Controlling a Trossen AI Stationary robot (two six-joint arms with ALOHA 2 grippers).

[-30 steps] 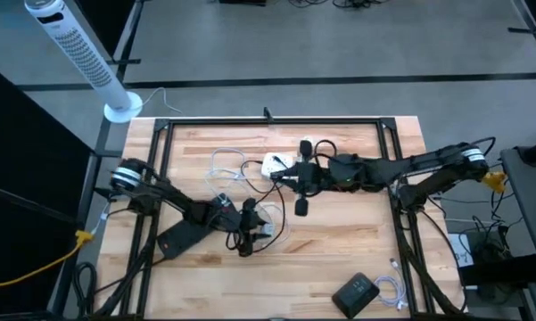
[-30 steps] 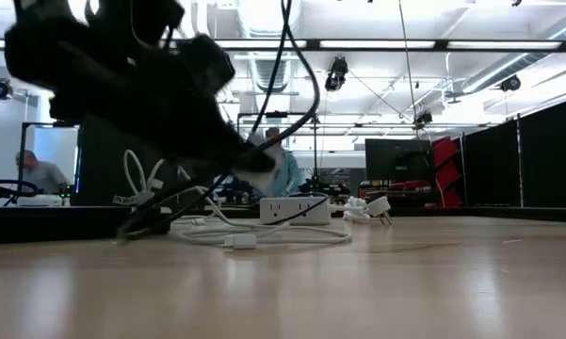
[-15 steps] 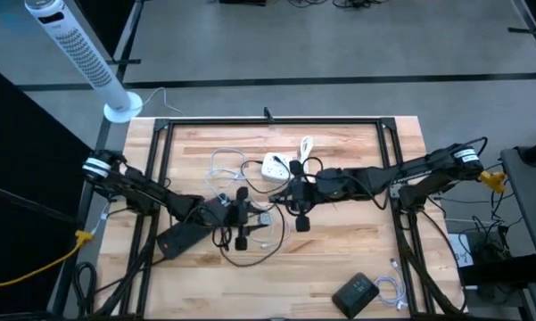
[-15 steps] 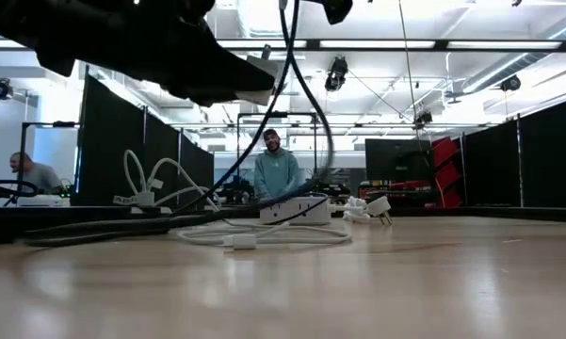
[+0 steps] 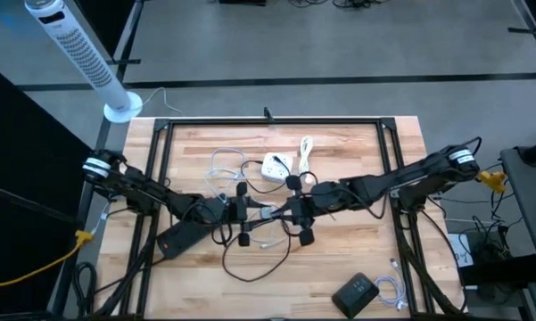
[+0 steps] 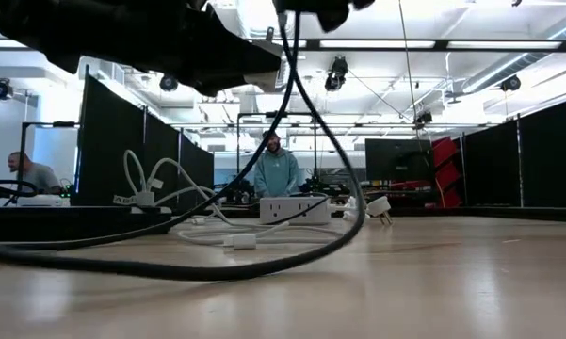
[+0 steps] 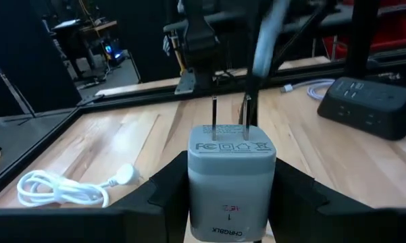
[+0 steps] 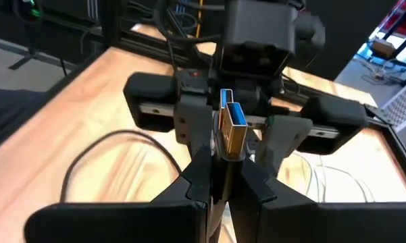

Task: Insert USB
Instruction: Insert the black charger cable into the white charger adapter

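Above the middle of the table my two grippers face each other. My left gripper is shut on a grey wall charger whose two prongs point away at the right arm. My right gripper is shut on a USB plug with a blue tongue, aimed at the left gripper a short way off. A black cable drops from the right gripper and lies in a loop on the wood. My left gripper pinches the charger's two side walls between its two fingers, coming nearly level from the table's left. The charger is lifted clear of the table, label side toward the gripper, its pronged face turned away from the gripper. My right gripper pinches the USB plug's rear part between its two fingers, coming from the table's right and slanting slightly down. The metal end sticks out past the fingertips, clear of the table. The cable falls slack behind it.
A white power strip with white cables lies toward the far side. A black power hub sits at the near right, a white coiled cable on the wood. People stand in the room beyond.
My left gripper has risen from the table with the charger and rolled, tipping up to nearly level. My right gripper has come down and toward the near edge with the plug, closing on the left gripper. The black cable's loop has spread out toward the near edge.
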